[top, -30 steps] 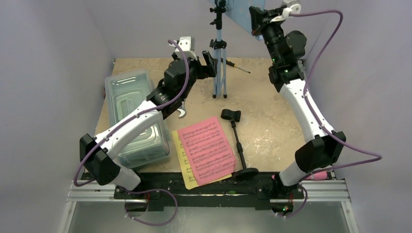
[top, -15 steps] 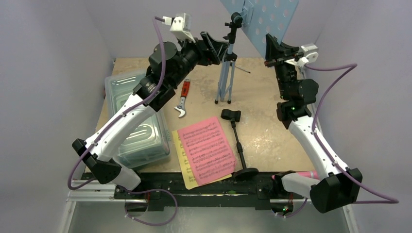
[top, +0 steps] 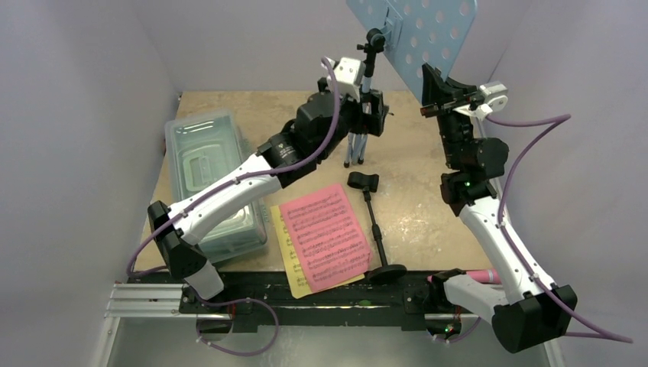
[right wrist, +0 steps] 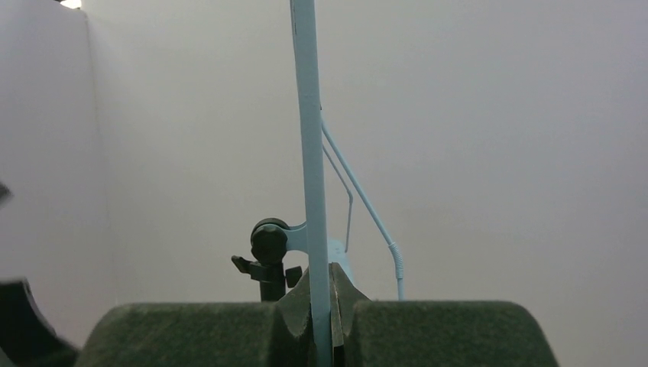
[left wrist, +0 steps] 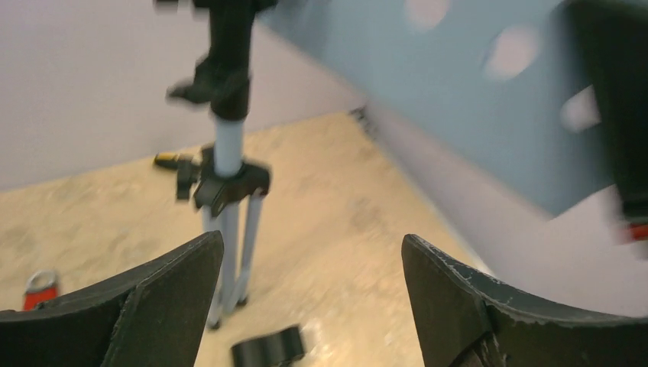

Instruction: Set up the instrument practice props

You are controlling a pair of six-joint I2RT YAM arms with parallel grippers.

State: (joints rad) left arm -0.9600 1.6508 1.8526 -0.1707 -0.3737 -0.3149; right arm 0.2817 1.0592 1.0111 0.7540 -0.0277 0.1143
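Observation:
The light blue perforated music stand stands upright on its tripod at the back of the table. My right gripper is shut on the lower edge of the stand's desk, seen edge-on in the right wrist view. My left gripper is open and empty beside the stand's pole; the tripod shows just inside its left finger. The black mic stand lies flat, with its clip toward the tripod. The pink page lies on the yellow page. The pink toy microphone lies by the right arm's base.
A clear lidded box sits at the left under my left arm. The red wrench handle shows left of the tripod. A small screwdriver lies behind the tripod. Purple-grey walls enclose the table.
My left gripper has shifted a little right, from just left of the stand to beside its pole. My right gripper has kept hold of the desk, which now sits nearer to me.

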